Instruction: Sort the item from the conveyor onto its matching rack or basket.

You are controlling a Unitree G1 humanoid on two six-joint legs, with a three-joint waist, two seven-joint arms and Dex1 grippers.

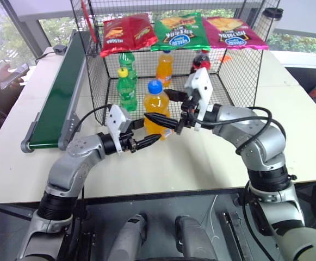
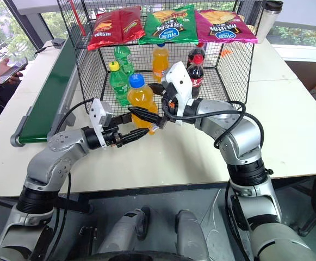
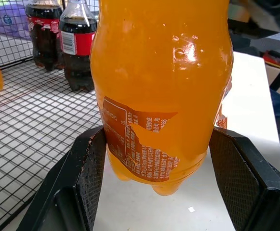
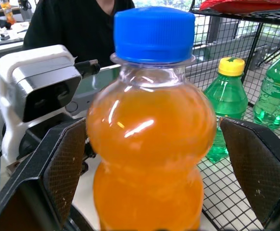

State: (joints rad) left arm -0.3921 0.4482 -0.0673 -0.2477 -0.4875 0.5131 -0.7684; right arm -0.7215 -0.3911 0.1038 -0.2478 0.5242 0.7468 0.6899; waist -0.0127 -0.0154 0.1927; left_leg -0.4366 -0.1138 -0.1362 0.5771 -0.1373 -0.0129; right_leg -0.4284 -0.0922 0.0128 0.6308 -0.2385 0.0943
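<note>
The left gripper point(image 1: 150, 140) pinches the orange bottle point(image 1: 156, 111) low down, mid-frame at the cage point(image 1: 95, 76) mouth, while the right gripper point(image 1: 175, 112) waits wide open around it, so it should close gently before the left lets go.

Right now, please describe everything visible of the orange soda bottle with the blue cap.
The orange soda bottle is small, clear plastic, full of orange drink, with a blue screw cap and a partly torn orange label low on its body. It stands upright at the open front of the black wire cage. The left pincer grips its lower body; the right pincer brackets its upper part, open.
</note>
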